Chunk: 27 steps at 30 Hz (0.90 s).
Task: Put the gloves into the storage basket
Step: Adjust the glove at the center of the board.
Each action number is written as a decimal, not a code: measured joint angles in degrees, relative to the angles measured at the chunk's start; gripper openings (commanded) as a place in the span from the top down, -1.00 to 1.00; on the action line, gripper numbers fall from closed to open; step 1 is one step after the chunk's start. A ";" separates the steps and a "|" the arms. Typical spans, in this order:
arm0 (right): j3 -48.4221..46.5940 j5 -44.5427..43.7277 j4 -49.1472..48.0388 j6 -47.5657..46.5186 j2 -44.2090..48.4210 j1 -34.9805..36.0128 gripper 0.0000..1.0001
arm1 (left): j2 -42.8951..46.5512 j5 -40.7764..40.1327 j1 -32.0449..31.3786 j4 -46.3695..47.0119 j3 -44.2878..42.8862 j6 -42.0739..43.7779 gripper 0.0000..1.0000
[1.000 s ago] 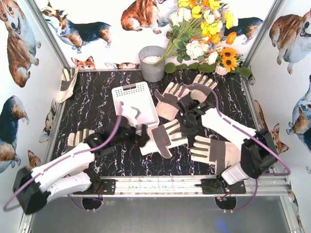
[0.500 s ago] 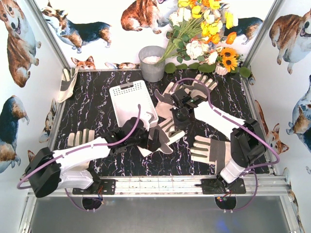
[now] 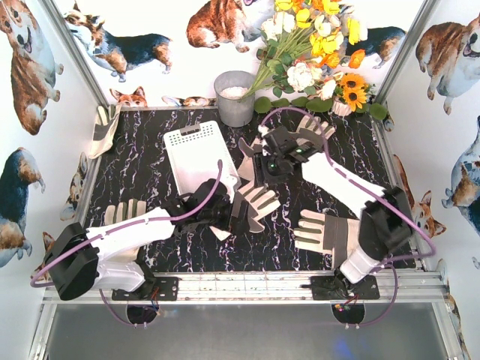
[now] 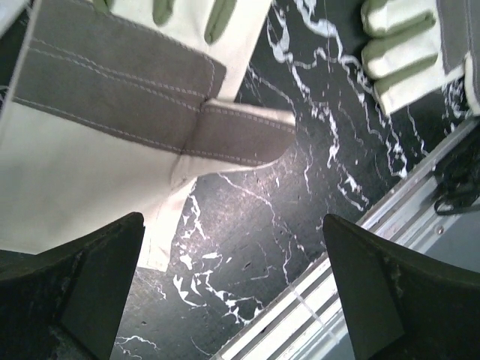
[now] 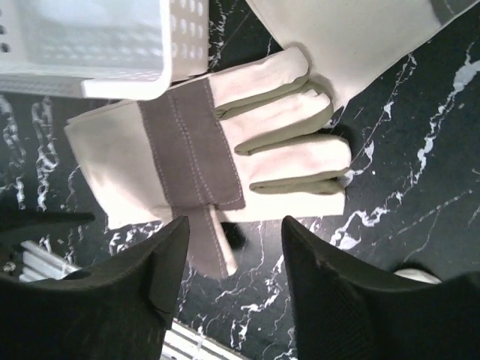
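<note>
The white slotted storage basket [image 3: 196, 154] [image 5: 97, 45] stands left of the table's middle, with nothing in it. One cream-and-grey glove [image 3: 259, 199] [image 5: 210, 157] [image 4: 112, 112] lies flat just right of the basket's near corner. My left gripper [image 3: 231, 212] [image 4: 232, 220] hovers open over the glove's cuff edge. My right gripper [image 3: 261, 171] [image 5: 236, 225] hangs open above the same glove, holding nothing. Other gloves lie at the near right [image 3: 326, 231] [image 4: 420, 45], the near left [image 3: 124, 212], and at the back [image 3: 304, 129], partly hidden by the right arm.
A grey metal bucket [image 3: 235, 97] stands behind the basket, with a bunch of flowers [image 3: 315, 52] beside it. Another glove hangs at the left wall [image 3: 101, 129]. The metal rail [image 3: 247, 285] [image 4: 352, 255] runs along the near edge.
My right gripper has opened, let go of the middle glove, and moved back and left. The glove has shifted toward the basket. My left arm has swung right to the glove.
</note>
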State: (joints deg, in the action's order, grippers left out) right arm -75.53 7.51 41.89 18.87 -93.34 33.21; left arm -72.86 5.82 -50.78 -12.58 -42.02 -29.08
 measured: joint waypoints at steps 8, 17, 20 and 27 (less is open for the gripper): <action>11.21 0.42 -2.58 7.43 20.13 -0.02 -0.27 | 0.24 -6.95 1.64 -2.64 -5.88 -0.22 -0.99; 31.63 11.28 -11.10 24.44 21.88 0.50 -0.27 | 1.38 -3.89 8.02 -0.46 1.31 -2.69 -0.99; 34.82 14.49 -15.26 29.07 20.17 1.99 -0.33 | -0.33 -2.49 8.02 0.61 2.45 -4.28 -1.00; 39.93 16.15 -25.42 36.63 18.64 4.28 -0.42 | -3.08 -1.22 8.02 4.50 3.80 -5.68 -1.00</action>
State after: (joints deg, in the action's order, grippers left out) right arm -35.59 23.66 16.47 55.51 -74.70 37.50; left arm -75.94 4.60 -42.76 -8.08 -38.22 -34.76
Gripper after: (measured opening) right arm 0.698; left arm 0.995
